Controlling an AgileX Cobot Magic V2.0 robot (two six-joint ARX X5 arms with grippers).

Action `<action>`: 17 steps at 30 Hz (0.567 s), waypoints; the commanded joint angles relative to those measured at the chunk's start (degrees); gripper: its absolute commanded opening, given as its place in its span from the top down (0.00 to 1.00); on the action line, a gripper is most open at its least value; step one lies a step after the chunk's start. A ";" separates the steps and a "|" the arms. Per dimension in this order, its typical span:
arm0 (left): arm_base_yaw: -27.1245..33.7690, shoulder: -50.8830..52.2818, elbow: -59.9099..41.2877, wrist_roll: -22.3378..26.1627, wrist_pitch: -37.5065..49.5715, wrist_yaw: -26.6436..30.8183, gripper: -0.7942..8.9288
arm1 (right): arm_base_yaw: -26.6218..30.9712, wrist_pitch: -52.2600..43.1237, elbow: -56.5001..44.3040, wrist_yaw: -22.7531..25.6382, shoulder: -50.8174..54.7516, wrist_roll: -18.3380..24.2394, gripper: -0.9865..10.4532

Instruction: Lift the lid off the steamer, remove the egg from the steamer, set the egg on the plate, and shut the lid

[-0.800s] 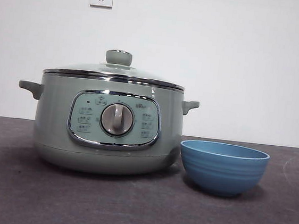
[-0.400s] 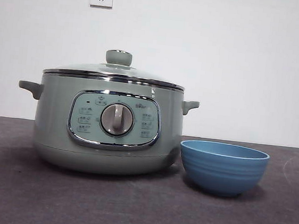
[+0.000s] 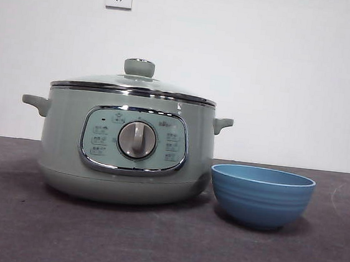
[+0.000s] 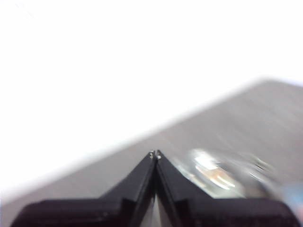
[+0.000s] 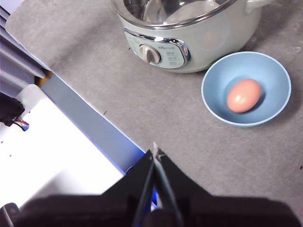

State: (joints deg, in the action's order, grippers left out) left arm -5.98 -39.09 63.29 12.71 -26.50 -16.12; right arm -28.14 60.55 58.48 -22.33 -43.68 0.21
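Grey tabletop, white wall up front: glass lid (image 3: 133,84) sits on the steamer (image 3: 122,153), slick and breakable, so I'd grab its knob (image 3: 139,67). Left gripper (image 4: 155,154) pinched closed, empty. Right gripper (image 5: 155,152) likewise; egg (image 5: 243,95) sits in the plate (image 5: 215,99).

No legible text; only blurred markings on the steamer (image 3: 126,145) panel.

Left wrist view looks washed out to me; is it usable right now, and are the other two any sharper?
Left wrist view: mostly overexposed white and blurred; only the shut left gripper and a smeared glare off the lid read. Front view: sharp and evenly lit, soft shadow under the plate. Right wrist view: clear, the egg crisp in the plate, right gripper shut.
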 commanded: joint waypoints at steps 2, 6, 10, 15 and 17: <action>5.49 8.72 -16.06 1.75 14.78 1.22 0.92 | -0.04 -0.04 -0.02 0.15 0.09 -0.35 0.91; 8.17 17.88 -32.37 0.83 24.22 3.52 0.92 | -0.04 -0.04 -0.02 0.15 0.07 -0.35 0.91; 9.07 25.57 -45.53 -1.99 28.35 6.34 0.92 | -0.04 -0.04 -0.02 0.15 0.09 -0.35 0.91; 9.09 31.98 -55.60 -5.27 28.55 9.14 0.92 | -0.04 -0.04 -0.02 0.15 0.07 -0.35 0.91; 9.09 33.81 -58.40 -6.16 28.44 10.36 0.92 | -0.04 -0.04 -0.02 0.15 0.07 -0.35 0.91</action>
State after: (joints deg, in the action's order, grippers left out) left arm 2.90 -6.11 6.09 8.36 1.02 -6.37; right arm -28.14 60.58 58.48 -22.33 -43.68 0.21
